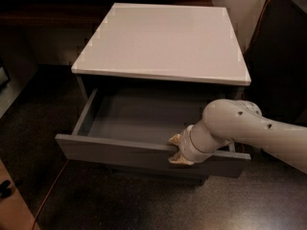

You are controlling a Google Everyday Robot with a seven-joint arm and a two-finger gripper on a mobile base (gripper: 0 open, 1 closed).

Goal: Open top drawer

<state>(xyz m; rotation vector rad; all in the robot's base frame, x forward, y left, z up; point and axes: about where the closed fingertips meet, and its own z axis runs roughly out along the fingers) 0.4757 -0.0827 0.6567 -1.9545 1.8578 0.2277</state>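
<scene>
The top drawer (115, 150) of a small cabinet stands pulled well out over a dark speckled floor (124, 207). Its shallow grey box is open to view and bare inside. My gripper (177, 150) sits at the drawer's front panel, right of the middle, clamped over the panel's upper edge. One of my cream fingertips (174, 139) shows just inside the drawer, and the other lies against the outer face below the lip. The panel's edge runs between the two.

My arm (249, 131) — pale, rounded, dotted with a few small holes — reaches in from the right of the frame and crosses the drawer's right front corner, hiding that corner of the box from view. The wrist ends right at the panel.

Above, the cabinet's flat white top (163, 37) overhangs the opening and throws the back of the drawer into shadow. Below the open drawer, a darker front (158, 174) sits set back in the gloom — too dim for me to make out more of it.

An orange cable (48, 195) trails across the floor at lower left, beside a wood-coloured edge (12, 207) in the corner. A thin red cable (261, 18) runs down at upper right, next to a dark mass (283, 61) standing just beside the cabinet.
</scene>
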